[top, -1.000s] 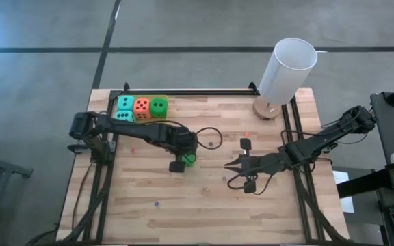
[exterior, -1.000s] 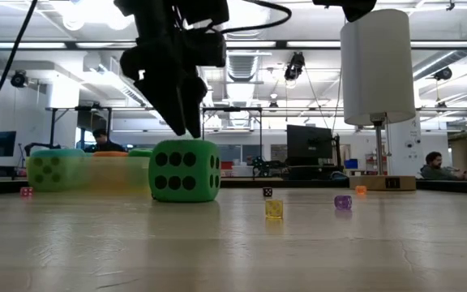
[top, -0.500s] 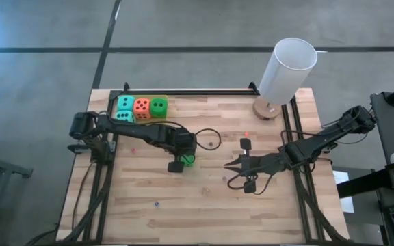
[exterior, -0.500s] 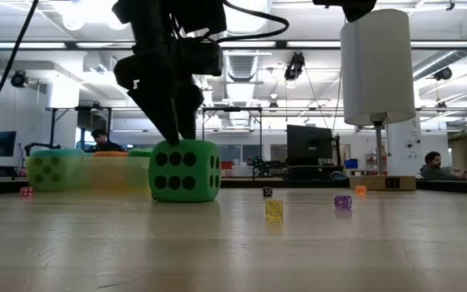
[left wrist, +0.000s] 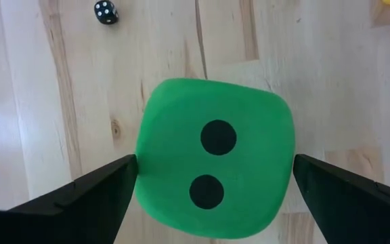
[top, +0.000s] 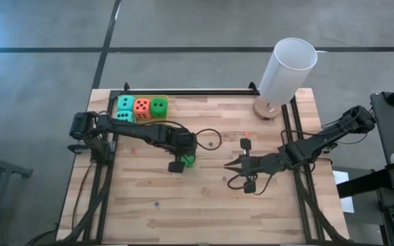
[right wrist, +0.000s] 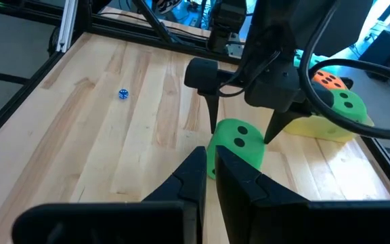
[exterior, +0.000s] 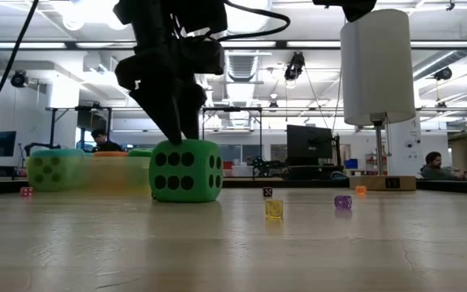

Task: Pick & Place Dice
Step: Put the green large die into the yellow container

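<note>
Left wrist view: we are straddling green die point(left wrist: 214, 159) with left gripper point(left wrist: 215, 186), jaws spread wide, not yet gripping, die resting mid-desk point(top: 204, 198), apart from tray point(top: 141, 108). Right gripper point(top: 232, 166) is waiting beside die, jaws closed.

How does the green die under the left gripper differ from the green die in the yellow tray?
The green die under the left gripper sits alone on the bare table, between the open fingers of the left gripper. The green die in the tray sits beside the orange-red die, with no gripper near. Both are bright green with black pips.
</note>
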